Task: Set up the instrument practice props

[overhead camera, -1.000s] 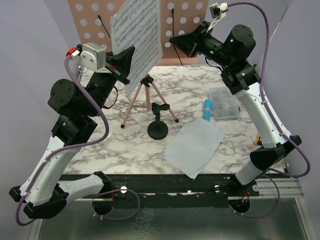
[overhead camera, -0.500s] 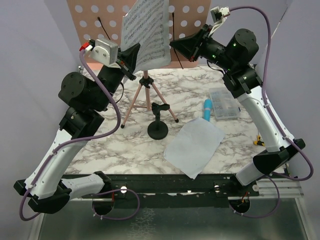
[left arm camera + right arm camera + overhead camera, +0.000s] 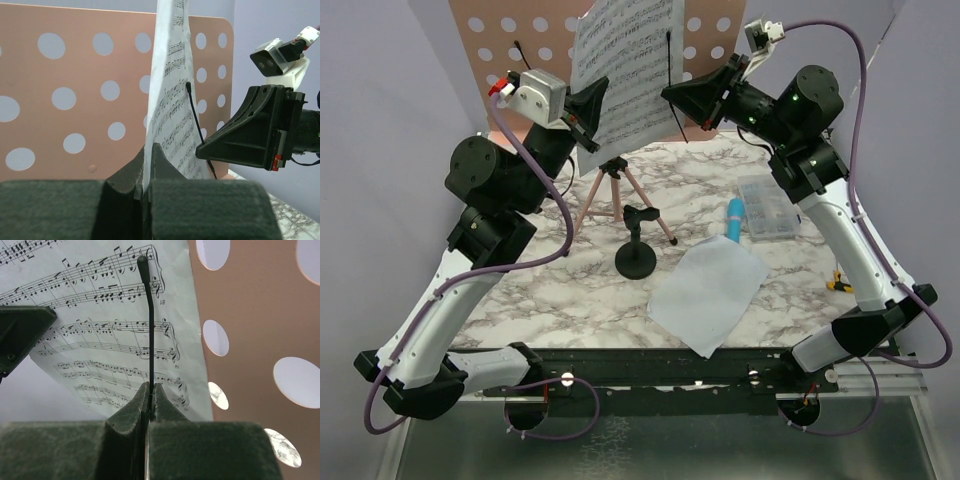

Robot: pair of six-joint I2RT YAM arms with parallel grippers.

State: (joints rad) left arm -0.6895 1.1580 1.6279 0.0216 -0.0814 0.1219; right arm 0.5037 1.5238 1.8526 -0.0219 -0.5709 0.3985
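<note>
Both arms have shifted since the earlier frame, carrying the sheet-music page (image 3: 625, 60) sideways against the pink music stand (image 3: 500, 40).

1. Left claw (image 3: 148, 150): I see it clamped on the page's lower left edge. The arm is raised high, with the wrist pointing at the panel.
2. Right claw (image 3: 151, 387): it is closed on the middle of the stand's black retaining wire (image 3: 150, 320). The arm reaches in from the opposite side at the same height.
3. Key relation: the page stands between the two claws, long axis near upright and leaning slightly. The wire runs up in front of the page's right part, with the panel behind.
4. Judgement: the page needs to sit flat on the panel before I release the wire onto it.

A second page (image 3: 708, 292) lies flat on the surface (image 3: 550, 290), nearer the right arm.
</note>
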